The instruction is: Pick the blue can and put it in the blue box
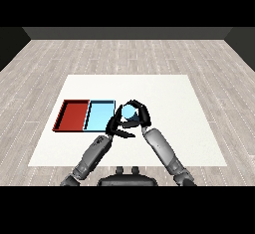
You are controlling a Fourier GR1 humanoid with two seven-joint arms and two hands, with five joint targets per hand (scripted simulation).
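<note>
Curling round blue can [129, 112] — black right hand [141, 113].

2 grey forearms, rounded, glossy; black hands: left hand [113, 124], right hand [143, 115].

Seen from head height, looking down and forward across the white counter [199, 128]. Shot from just behind the arms, with both grey forearms entering from the lower corners. Framed widely enough to take in the whole counter, the red tray [63, 116] and blue tray [92, 114] at centre left, and grey plank floor [199, 58] stretching beyond. Single view only; nothing shared with another.
</note>
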